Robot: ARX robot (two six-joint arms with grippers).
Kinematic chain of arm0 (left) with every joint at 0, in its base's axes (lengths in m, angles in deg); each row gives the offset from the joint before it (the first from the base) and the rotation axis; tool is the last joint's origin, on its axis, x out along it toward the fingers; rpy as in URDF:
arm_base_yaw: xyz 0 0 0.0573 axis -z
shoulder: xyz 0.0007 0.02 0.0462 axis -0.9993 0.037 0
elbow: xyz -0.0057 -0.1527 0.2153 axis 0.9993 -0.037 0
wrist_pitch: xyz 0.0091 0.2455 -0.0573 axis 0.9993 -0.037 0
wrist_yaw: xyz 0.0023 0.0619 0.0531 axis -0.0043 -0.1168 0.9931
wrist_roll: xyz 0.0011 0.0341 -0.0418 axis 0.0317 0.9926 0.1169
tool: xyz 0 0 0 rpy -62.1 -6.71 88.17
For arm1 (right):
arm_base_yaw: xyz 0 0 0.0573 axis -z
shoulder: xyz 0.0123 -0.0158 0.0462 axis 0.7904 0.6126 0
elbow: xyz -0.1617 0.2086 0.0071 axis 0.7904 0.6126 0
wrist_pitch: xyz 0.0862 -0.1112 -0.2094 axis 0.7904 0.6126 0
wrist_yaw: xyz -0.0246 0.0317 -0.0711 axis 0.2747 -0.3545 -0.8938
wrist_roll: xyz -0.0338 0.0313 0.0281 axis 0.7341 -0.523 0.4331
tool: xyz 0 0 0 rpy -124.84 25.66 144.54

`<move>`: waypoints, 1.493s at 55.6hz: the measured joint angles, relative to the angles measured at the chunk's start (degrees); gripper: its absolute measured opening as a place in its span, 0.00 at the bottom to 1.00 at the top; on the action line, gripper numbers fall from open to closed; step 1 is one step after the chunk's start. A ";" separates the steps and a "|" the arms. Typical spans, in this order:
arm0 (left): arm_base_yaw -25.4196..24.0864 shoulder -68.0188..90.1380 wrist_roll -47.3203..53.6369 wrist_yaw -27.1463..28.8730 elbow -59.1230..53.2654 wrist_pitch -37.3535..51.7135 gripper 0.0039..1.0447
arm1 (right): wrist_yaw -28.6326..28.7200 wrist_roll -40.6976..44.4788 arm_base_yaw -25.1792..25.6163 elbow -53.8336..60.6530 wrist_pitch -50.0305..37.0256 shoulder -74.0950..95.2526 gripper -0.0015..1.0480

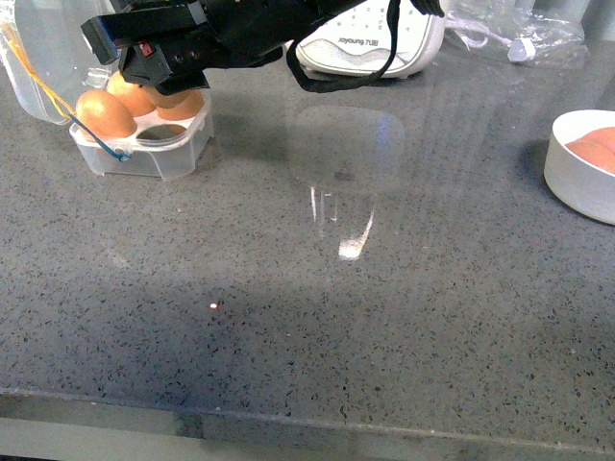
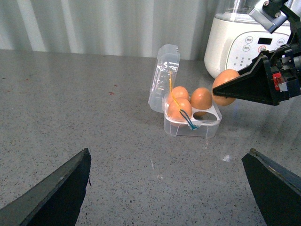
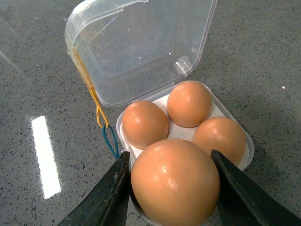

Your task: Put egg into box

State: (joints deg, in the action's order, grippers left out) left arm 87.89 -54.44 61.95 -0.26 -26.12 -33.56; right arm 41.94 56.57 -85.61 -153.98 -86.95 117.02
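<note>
Grey speckled countertop (image 1: 384,317), white kitchen appliance (image 1: 418,43) at the far side, clear plastic bag (image 1: 519,24) beside it, round white bowl (image 1: 577,192) at right holding something orange

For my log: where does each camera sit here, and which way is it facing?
Front view: on the body, looking down at the counter; the right arm reaches across to the box at far left.
Left wrist view: low behind the open left pincer, facing the box, the held egg and a white appliance.
Right wrist view: above the box, looking down past the right pincer, shut on the egg.
Shared: all three show the box; both wrist views show the egg.
</note>
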 joint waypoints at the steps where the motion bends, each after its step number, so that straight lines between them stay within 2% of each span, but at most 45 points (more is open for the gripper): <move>1: 0.00 0.00 0.00 0.00 0.00 0.00 0.94 | 0.00 0.00 -0.02 -0.04 0.00 0.07 0.41; 26: 0.00 0.00 0.00 0.00 0.00 0.00 0.94 | -0.24 0.04 -0.59 -1.29 0.22 2.12 0.42; 35: 0.00 0.00 0.00 0.02 0.00 0.00 0.94 | -0.24 0.20 -0.70 -1.31 0.24 2.43 0.75; 44: 0.00 0.00 0.00 0.00 0.00 0.00 0.94 | -0.09 0.46 -0.79 -1.31 0.26 2.43 0.95; 55: 0.00 0.00 0.00 0.00 0.00 0.00 0.94 | 0.11 0.50 -0.68 -0.61 -0.46 1.51 0.93; 64: 0.00 0.00 0.00 0.00 0.00 0.00 0.94 | -0.92 0.11 0.79 4.15 -3.80 -3.91 0.93; 78: 0.00 0.00 0.00 0.00 0.00 0.00 0.94 | -6.86 0.24 6.82 16.92 -7.69 -15.56 0.93; 83: 0.00 0.00 0.00 0.00 0.00 0.00 0.94 | -12.61 0.46 10.93 23.67 -8.74 -21.16 0.93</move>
State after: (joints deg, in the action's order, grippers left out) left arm 87.89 -54.44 61.95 -0.26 -26.12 -33.56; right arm 29.33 57.03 -74.68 -130.30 -95.69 95.87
